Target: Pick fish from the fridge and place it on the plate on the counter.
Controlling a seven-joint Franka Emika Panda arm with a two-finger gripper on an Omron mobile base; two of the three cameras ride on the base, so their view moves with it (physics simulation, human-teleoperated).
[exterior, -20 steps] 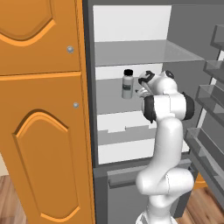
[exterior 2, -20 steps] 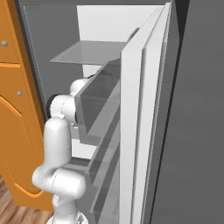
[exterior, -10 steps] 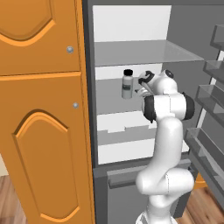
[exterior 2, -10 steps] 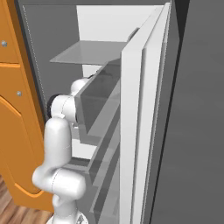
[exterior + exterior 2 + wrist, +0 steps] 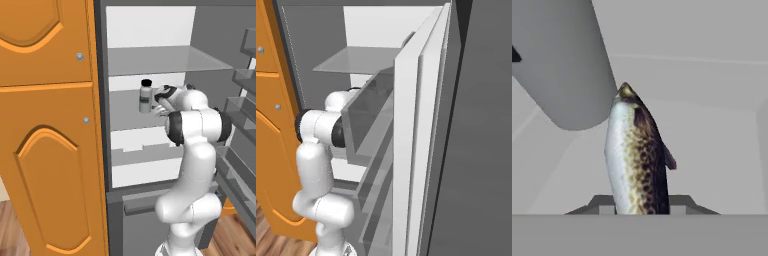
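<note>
I've reached into the fridge (image 5: 150,60) at its middle glass shelf (image 5: 127,112), where the fish (image 5: 637,157) lies, so I can lift it out. The jaws have narrowed onto the fish's flanks and look clamped. A small bottle (image 5: 145,97) stands at ten o'clock of the gripper (image 5: 161,102).

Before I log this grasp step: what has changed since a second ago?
The wrist and forearm visibly moved. The arm keeps reaching into the fridge beside the bottle, base unmoved. The pincer now sits around the fish, fingertips at either flank.
</note>
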